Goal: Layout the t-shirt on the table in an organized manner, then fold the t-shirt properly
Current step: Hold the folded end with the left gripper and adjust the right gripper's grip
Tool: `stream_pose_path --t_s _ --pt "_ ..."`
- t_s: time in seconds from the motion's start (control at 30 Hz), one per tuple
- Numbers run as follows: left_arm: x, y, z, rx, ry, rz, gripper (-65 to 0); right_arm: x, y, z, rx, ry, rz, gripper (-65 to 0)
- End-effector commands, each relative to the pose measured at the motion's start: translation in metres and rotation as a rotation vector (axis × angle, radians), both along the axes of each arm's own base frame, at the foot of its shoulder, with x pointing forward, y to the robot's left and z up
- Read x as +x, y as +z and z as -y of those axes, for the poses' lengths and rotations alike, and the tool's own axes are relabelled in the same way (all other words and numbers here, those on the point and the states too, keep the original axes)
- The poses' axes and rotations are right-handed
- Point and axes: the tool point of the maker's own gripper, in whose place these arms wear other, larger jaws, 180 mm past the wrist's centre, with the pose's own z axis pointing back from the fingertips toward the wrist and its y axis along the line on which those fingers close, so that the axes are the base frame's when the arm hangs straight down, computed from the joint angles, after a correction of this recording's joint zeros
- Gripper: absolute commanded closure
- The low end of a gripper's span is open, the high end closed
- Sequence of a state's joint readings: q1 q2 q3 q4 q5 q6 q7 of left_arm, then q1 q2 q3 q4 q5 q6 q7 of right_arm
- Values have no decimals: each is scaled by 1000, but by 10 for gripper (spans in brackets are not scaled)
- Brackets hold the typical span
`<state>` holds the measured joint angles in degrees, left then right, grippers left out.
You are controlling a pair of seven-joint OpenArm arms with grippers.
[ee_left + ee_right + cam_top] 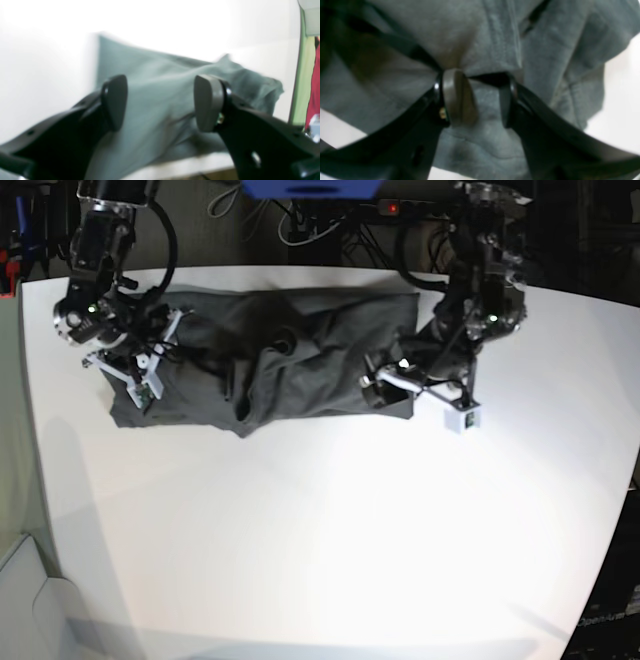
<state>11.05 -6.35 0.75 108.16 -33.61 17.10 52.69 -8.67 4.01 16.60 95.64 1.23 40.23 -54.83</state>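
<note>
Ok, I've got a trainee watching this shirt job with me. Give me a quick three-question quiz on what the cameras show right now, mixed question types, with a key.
1. True or false: the t-shirt lies flat and smooth on the table.
2. In the left wrist view, the left gripper has its jaws: A) clamped on cloth, B) apart with nothing between the pads, C) out of sight.
3. In the base view, which way does the shirt stretch between the two arms: side to side, or front to back?

Key
1. False: it is bunched and wrinkled.
2. B.
3. Side to side, with the right gripper over the cloth at the other end.
</note>
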Motion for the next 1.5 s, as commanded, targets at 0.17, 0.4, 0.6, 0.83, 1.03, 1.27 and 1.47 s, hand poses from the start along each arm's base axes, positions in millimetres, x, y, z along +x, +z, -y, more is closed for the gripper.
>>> stream_pose_path --t_s 0.17,0.4,0.6,0.83,1.03,1.27,1.47 --pt "-14 -31 -38 -7 69 -101 -412 -5 18 11 -77 2 22 -259" --pt "-12 -54 -32 -3 76 -133 -412 1 25 9 -81 8 47 -260" --pt "-5 -63 -31 -1 75 -149 -412 16 63 9 -122 21 164 -260" --pt "-4 -66 -35 11 82 -152 -412 41 83 11 -128 16 235 -337" --pt "-3 -65 -35 9 84 -150 -412 53 59 15 -97 7 170 -378" --pt "-3 -65 -35 10 85 -151 -412 47 35 13 -63 0 105 -377" --pt "-3 -65 -36 10 88 -152 -412 45 34 11 -60 0 102 -376"
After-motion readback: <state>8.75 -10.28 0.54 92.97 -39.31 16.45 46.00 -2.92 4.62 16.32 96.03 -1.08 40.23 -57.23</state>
